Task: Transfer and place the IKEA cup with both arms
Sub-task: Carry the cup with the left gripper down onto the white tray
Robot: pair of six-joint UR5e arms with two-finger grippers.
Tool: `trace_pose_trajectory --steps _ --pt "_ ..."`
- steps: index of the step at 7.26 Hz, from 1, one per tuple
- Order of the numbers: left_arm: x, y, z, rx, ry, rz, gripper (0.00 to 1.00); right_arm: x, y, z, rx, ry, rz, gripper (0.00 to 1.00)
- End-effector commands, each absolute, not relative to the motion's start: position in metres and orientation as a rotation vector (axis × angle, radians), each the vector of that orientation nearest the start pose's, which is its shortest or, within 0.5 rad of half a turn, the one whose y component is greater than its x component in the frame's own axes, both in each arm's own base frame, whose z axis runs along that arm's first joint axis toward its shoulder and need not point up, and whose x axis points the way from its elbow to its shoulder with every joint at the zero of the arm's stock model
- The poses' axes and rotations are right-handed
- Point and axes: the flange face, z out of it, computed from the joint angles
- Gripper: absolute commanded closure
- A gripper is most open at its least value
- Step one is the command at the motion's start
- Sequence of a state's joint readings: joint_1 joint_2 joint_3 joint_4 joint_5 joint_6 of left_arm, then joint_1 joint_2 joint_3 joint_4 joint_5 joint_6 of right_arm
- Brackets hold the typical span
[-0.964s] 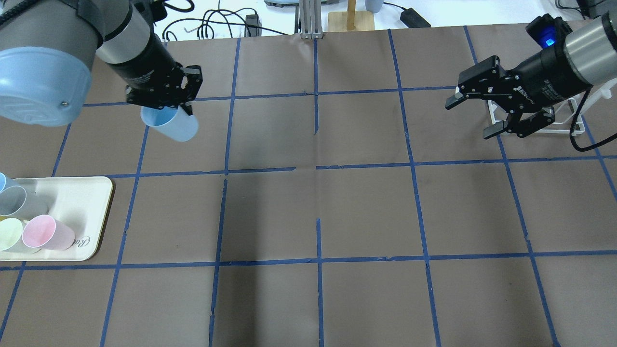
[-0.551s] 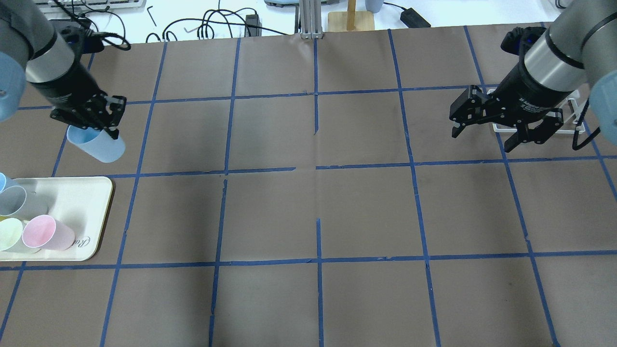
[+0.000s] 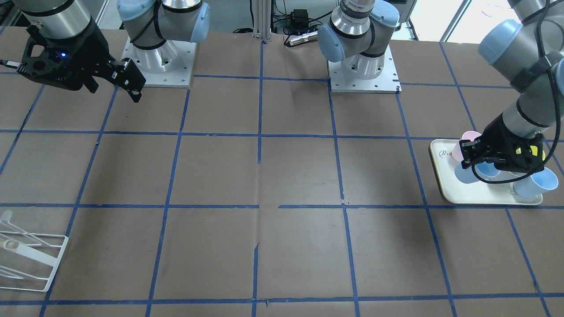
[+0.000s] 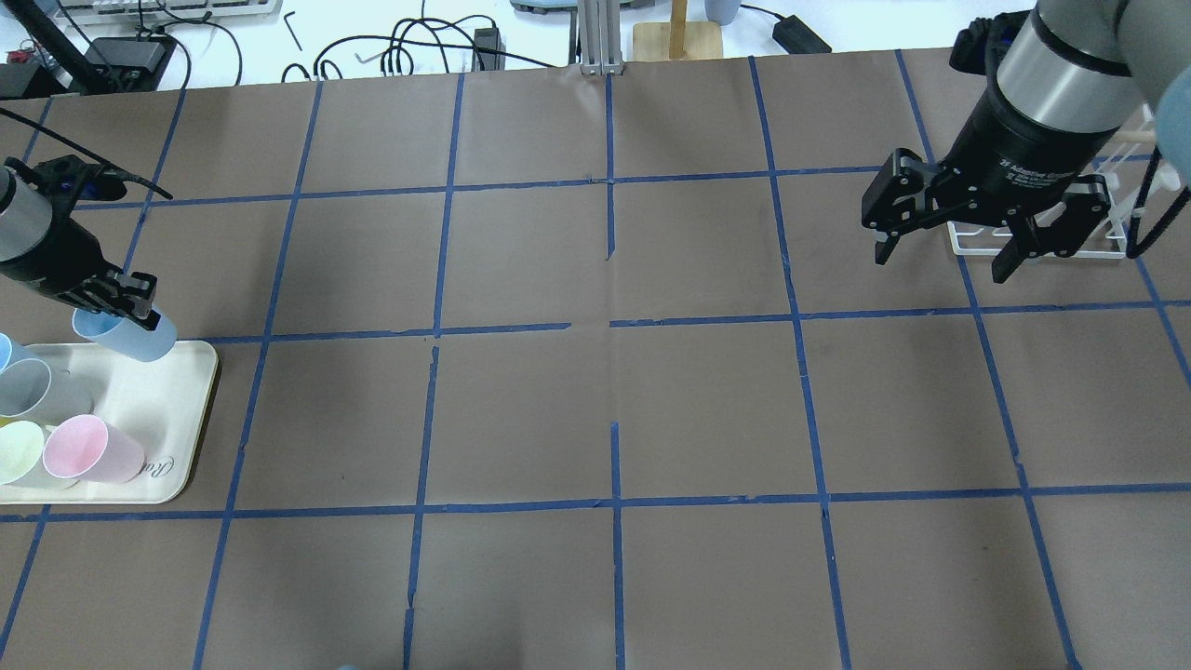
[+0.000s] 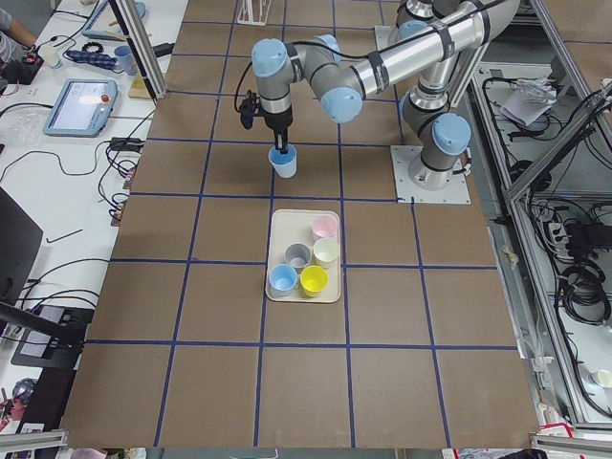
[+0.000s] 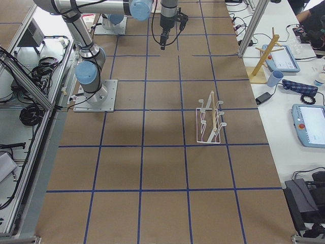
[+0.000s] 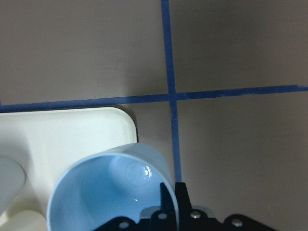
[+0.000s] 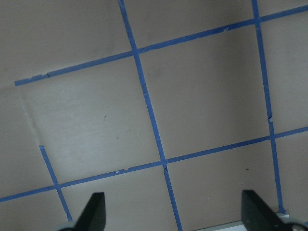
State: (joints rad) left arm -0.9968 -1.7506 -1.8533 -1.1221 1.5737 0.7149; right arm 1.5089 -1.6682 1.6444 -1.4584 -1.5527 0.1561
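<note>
Left gripper (image 4: 119,314) is clamped on the rim of the IKEA cup (image 4: 130,339), one finger inside, with the cup tilted and apparently above the far right corner of the tray (image 4: 181,400). Pastel cups (image 4: 88,449) crowd the tray's left side. Bare table (image 4: 614,409) spans the middle. Right gripper (image 4: 943,263) is spread wide, holds nothing, and hangs high over bare table, well away from the white rack (image 4: 1107,244).

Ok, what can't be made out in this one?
Overhead: the left edge cuts off the blue twin cup and a pale cup.
Front-facing: the left gripper covers most cups on the tray.
Left wrist: the bottom edge cuts off the grip on the IKEA cup.
Right wrist: only fingertips of the right gripper show.
</note>
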Motion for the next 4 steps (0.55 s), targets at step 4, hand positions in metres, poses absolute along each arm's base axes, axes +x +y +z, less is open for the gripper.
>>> trace_pose_trajectory --steps 4 --pt "0.23 -0.519 0.239 0.213 3.145 0.046 1.0 0.131 -0.44 0.474 0.189 3.11 0.186 0.0"
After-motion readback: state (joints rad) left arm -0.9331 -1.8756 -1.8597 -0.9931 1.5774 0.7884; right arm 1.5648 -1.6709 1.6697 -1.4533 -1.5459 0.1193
